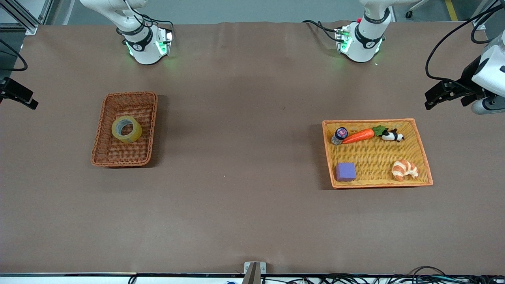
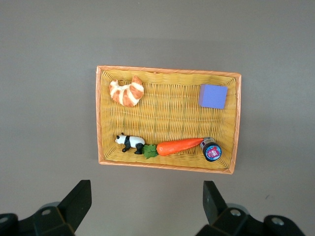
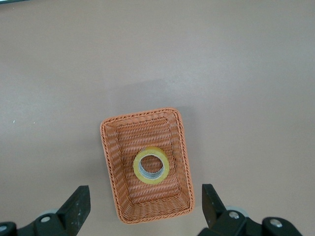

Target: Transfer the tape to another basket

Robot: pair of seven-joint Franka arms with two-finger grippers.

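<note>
The tape (image 1: 126, 129) lies flat in the brown basket (image 1: 103, 114) toward the right arm's end of the surface (image 1: 236, 157), near the middle of the basket floor and a little toward the robots' bases, touching no wall that shows. The orange basket (image 1: 422, 150), toward the left arm's end and well apart from the brown one, holds 5 other things: a carrot (image 1: 358, 136), a small jar (image 1: 339, 135) beside its tip, a panda figure (image 1: 392, 136) by its leaves, a purple block (image 1: 345, 172) and a croissant (image 1: 404, 169). This fits 2 stages alike: the tape may be waiting in the brown basket to go over to the orange one, or it may have come out of the orange basket and already rest where the task wants it; the pictures do not settle which. Both arms wait high up. The right hand (image 3: 142, 209) hangs over the brown basket with its fingers spread wide and nothing between them; the left hand (image 2: 147, 209) hangs over the orange basket, equally wide and bare. The tape is a yellowish, translucent roll with a wide round hole and a pale inner core, lying with the hole facing up.
</note>
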